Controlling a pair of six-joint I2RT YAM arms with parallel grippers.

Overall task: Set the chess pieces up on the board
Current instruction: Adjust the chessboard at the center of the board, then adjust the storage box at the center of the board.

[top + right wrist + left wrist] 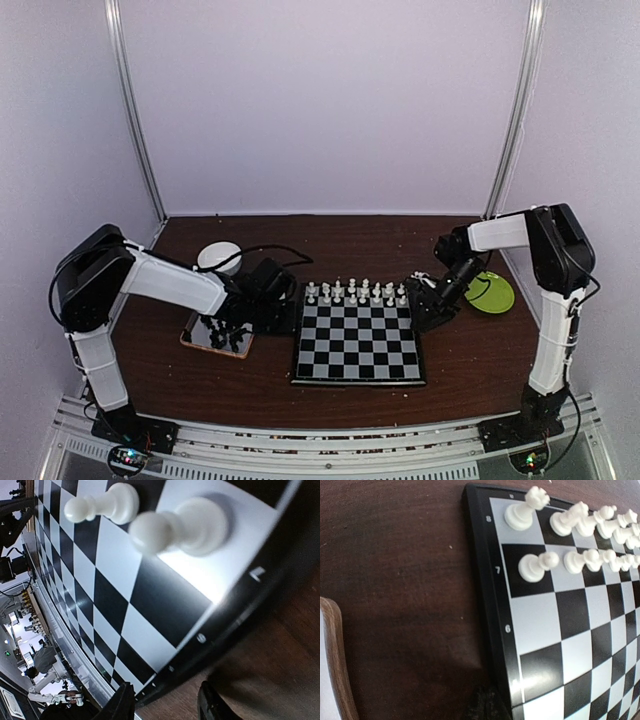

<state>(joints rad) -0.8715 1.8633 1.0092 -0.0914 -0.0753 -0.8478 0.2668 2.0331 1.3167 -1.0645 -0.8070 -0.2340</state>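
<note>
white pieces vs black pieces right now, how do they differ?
Colour: the white pieces are pale, the black pieces dark. Place: the white pieces stand on the two far rows of the board; the black pieces sit off it, on the tray to its left. Order: the white pieces form neat lines, the black pieces a loose cluster. Shared: both are tiny chessmen.

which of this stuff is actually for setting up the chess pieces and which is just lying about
For the job:
- board
- white pieces, standing on its two far rows
- small dark pieces on the tray, partly under the left arm

Lying about:
- green disc, right of the board
- white round object, behind the tray
</note>
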